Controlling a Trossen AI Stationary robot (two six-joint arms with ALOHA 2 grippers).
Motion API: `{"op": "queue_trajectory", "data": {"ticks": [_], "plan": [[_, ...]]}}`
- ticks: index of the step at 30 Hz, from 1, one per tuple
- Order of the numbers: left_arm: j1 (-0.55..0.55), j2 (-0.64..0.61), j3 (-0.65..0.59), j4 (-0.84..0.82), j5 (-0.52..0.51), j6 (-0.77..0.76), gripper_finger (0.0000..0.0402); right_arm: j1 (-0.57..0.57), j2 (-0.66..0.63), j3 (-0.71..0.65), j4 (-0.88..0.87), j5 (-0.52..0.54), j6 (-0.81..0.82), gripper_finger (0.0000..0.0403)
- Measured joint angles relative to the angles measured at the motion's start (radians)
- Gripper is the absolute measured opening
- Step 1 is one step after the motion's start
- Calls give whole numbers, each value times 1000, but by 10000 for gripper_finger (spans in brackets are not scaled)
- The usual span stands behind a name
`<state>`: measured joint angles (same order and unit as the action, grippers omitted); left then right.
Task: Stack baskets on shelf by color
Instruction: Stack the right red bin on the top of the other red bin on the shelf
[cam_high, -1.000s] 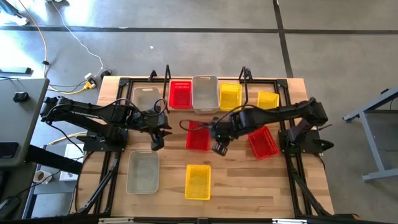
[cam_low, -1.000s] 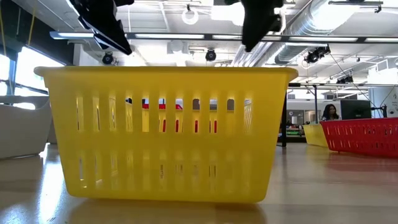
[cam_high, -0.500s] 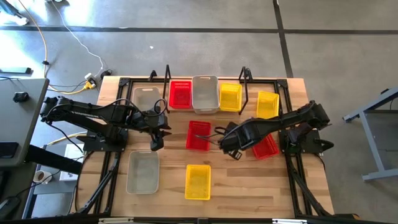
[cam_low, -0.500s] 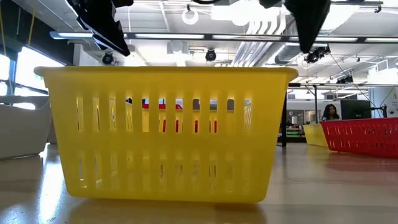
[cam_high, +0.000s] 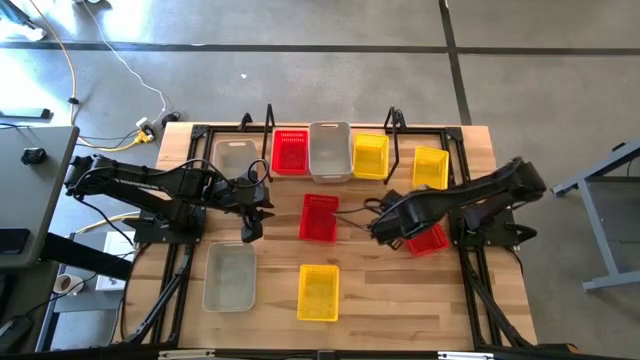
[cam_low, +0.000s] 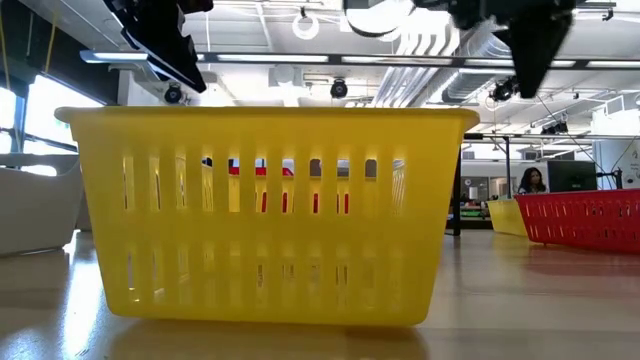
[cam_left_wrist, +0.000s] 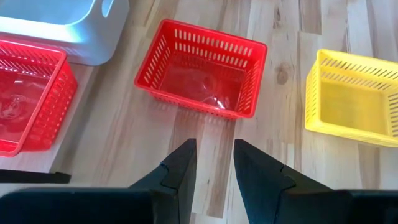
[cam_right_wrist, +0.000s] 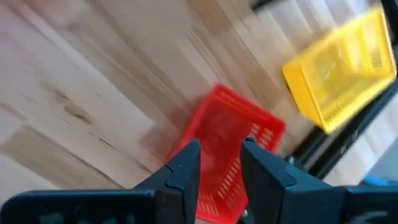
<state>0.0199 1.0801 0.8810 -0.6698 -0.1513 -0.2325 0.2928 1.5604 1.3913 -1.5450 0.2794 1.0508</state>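
On the shelf (cam_high: 400, 130) at the far edge stand a red basket (cam_high: 290, 152), a clear-grey basket (cam_high: 330, 152) and a yellow basket (cam_high: 370, 155). A second red basket (cam_high: 319, 217) (cam_left_wrist: 202, 78) rests on the table's middle. A third red basket (cam_high: 430, 240) (cam_right_wrist: 227, 146) lies right of it. My right gripper (cam_high: 385, 230) (cam_right_wrist: 219, 158) hovers open above that basket's left end, pointing steeply down. My left gripper (cam_high: 250, 228) (cam_left_wrist: 213, 165) hangs open left of the middle red basket, holding nothing.
A yellow basket (cam_high: 318, 292) (cam_low: 265, 215) sits near the front edge, with a clear-grey basket (cam_high: 230, 276) to its left. Another clear-grey basket (cam_high: 235, 157) is at the far left and another yellow basket (cam_high: 431, 167) at the far right.
My right gripper has swung from beside the middle red basket toward the table's right edge, ending over the right-hand red basket. It has tipped more steeply down and rolled about its own axis. Its fingers have kept their gap.
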Motion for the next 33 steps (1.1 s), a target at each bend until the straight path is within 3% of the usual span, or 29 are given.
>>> {"op": "queue_trajectory", "data": {"ticks": [7, 15, 33], "plan": [[0, 0, 0, 0, -2, 0, 97, -28, -191, -200, 75, -54, 176, 99], [0, 0, 0, 1, -17, 0, 97, -91, -324, -358, 99, -94, 254, 99], [0, 0, 0, 1, -69, 0, 97, -333, -343, -597, 252, -195, 68, 119]]}}
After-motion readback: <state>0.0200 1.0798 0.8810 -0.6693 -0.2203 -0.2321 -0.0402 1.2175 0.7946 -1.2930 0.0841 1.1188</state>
